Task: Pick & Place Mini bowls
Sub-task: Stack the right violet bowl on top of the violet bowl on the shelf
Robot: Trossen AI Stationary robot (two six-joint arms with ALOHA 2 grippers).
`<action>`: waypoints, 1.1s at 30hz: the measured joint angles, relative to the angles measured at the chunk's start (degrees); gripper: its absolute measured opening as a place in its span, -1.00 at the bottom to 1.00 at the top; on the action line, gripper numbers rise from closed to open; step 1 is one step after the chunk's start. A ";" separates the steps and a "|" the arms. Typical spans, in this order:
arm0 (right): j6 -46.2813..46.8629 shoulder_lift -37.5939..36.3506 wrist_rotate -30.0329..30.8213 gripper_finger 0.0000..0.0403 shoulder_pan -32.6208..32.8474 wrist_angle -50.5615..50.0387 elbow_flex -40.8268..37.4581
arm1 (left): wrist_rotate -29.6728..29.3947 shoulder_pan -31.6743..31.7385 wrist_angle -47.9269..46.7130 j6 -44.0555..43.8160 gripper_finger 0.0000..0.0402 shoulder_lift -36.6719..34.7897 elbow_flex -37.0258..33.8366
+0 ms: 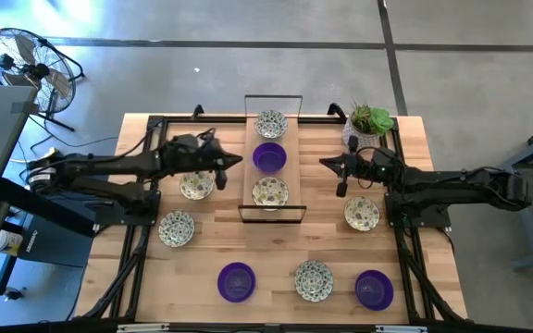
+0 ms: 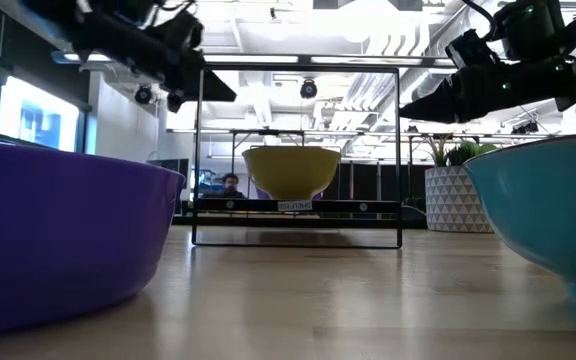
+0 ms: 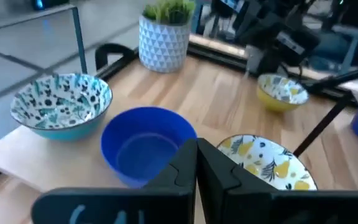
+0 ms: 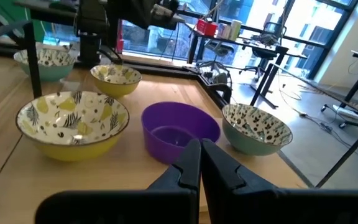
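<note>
Both the left gripper and right gripper are clenched empty; the purple bowl between them looks light, stiff, slippery, best pinched at its rim.

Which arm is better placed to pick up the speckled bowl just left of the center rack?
Left, most likely. The left pincer hovers just past that speckled bowl, on its own side of the rack. The right pincer sits across the rack, which stands between it and the bowl.
</note>
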 joint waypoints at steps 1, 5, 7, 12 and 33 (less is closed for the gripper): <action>0.44 0.00 -0.01 -1.00 0.00 0.44 0.00 | 0.22 -0.02 0.94 0.00 -1.00 -1.01 -1.30; 2.26 -0.04 -0.02 -1.00 0.02 1.63 0.00 | 5.98 -0.06 1.19 -0.03 -1.00 -2.39 -3.87; 3.37 -0.04 0.43 -1.00 0.02 1.55 0.00 | 7.97 -0.07 0.71 -0.51 -1.00 -1.62 -3.94; 5.24 -0.04 2.50 -1.00 0.07 1.28 0.00 | 6.46 -0.96 8.22 3.22 -1.00 0.15 -4.95; 21.75 -0.04 16.30 -1.00 16.39 -47.99 21.73 | 2.44 -0.79 29.06 5.97 -1.00 0.14 -16.68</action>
